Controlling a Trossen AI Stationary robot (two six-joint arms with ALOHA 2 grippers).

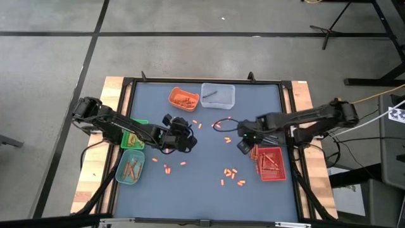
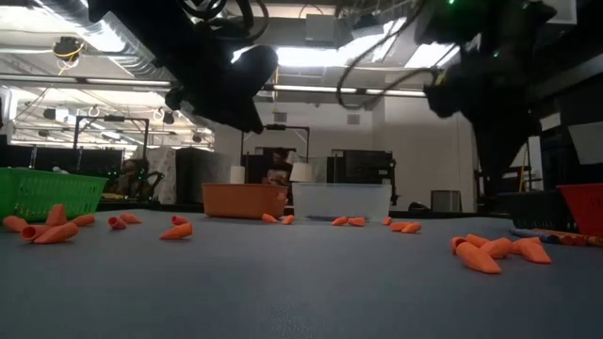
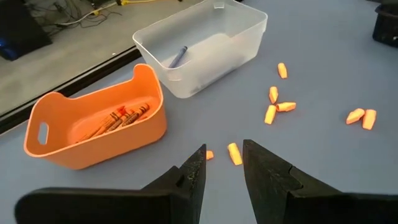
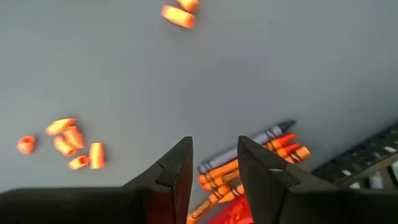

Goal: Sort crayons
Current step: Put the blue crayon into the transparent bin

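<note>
Crayons lie sorted in trays: orange ones in the orange tray (image 3: 93,124), one blue-grey crayon (image 3: 177,57) in the clear tray (image 3: 202,46), and more in the green tray (image 1: 133,138) and the teal tray (image 1: 130,170). A grey crayon and several orange and red crayons (image 4: 249,158) lie side by side at the red tray (image 1: 270,163). My left gripper (image 3: 224,168) hangs open above the mat's middle left, pointing toward the orange and clear trays. My right gripper (image 4: 214,168) is open, pointing down over the mat just left of the red tray. Neither has anything between its fingers.
Short orange stubs (image 1: 230,172) lie scattered over the dark mat, some in the middle (image 3: 273,106) and some toward the near edge. The six trays stand around the mat's rim, two at the far side, two at the left, two at the right.
</note>
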